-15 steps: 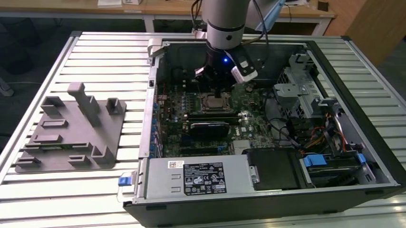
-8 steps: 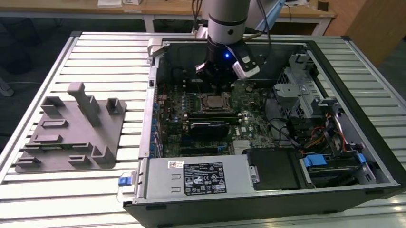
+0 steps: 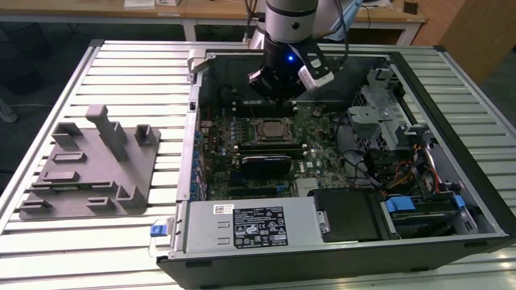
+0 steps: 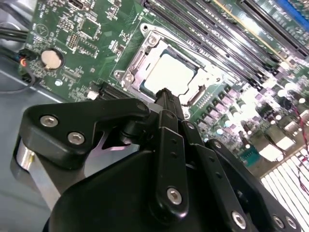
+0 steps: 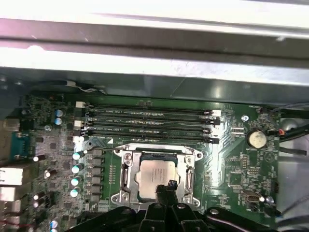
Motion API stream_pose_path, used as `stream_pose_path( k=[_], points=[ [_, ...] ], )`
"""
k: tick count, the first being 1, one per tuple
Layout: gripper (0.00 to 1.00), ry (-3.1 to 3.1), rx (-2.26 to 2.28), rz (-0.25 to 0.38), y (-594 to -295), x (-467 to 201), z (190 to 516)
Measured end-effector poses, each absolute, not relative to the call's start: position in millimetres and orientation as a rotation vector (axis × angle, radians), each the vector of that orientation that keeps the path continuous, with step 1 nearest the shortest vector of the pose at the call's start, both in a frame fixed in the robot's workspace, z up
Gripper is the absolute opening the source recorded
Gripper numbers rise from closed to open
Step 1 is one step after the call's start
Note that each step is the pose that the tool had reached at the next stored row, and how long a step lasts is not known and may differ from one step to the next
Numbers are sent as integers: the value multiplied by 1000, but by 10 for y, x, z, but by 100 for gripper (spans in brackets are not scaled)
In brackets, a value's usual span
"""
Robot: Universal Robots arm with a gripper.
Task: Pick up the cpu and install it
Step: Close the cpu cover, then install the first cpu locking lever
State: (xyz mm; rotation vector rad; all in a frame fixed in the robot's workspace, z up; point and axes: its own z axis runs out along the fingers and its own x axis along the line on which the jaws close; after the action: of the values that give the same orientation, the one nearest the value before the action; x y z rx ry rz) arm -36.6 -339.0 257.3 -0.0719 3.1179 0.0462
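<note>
Table of metal slats (image 3: 121, 66) carried everything, and on it the open computer case (image 3: 451, 78) lay right under my arm. The grey fixture (image 3: 89, 169) stood well apart from my gripper, outside the case. Below me was the green motherboard (image 5: 231, 159), with the memory slots (image 5: 149, 121) just beyond my tip.

The socket frame (image 5: 128, 174) sat directly beneath my gripper (image 5: 164, 187), and the cpu (image 5: 154, 175) lay inside this frame, flat as far as I could see. My gripper hung above the cpu, with a clear gap. Its pads seemed drawn together, with nothing between them.

I judged that the danger was mostly in pressure. If I went lower with the tip over one edge of the cpu, I could push the chip on one side only, and the contacts under it could bend. If the chip was not fully seated, which I could not check from here, a push would make it worse.

A move to the side lower down could also catch the frame, or scrape the shiny top.
</note>
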Motion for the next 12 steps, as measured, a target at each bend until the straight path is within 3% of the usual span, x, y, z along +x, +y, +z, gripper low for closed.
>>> stream_pose_path(
  k=[12],
  points=[
    [11,3118,-70,46,-3390,-366,2630]
  ],
)
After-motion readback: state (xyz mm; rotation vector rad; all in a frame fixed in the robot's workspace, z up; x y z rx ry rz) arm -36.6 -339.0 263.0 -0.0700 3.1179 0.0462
